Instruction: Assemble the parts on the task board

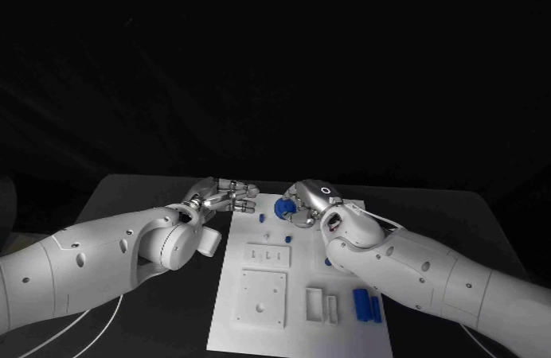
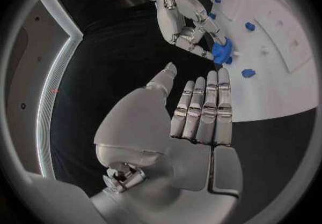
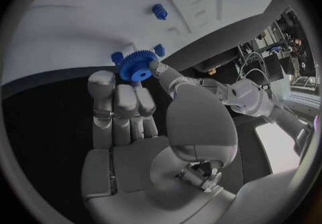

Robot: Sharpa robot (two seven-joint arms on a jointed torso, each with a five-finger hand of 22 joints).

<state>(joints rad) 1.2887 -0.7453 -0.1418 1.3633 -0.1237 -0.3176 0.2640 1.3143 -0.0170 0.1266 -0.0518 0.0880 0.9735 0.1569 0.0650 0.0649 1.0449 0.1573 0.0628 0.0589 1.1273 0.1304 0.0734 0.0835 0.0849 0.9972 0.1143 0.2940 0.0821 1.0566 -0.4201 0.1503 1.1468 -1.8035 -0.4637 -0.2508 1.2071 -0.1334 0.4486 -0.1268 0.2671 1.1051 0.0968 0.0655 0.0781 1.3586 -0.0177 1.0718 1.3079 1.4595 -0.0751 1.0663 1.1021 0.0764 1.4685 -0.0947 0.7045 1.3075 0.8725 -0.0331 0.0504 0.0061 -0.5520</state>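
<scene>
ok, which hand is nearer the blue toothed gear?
Right. The right hand holds the blue toothed gear in its fingertips; the left hand hangs open beside the white task board, apart from the gear.

**A robot lab behind a black curtain**

This looked like a robotics lab or test cell, folks. A black table (image 1: 150,199) sat before a dark draped backdrop (image 1: 275,71), staged for recording. On it lay a white task board (image 1: 301,326), a fixture plate with moulded recesses, not household gear. The right wrist view caught a cluttered equipment rack with cables (image 3: 265,52) off to the side, and the left wrist view showed a pale lit strip (image 2: 57,74) running along a wall panel.
</scene>
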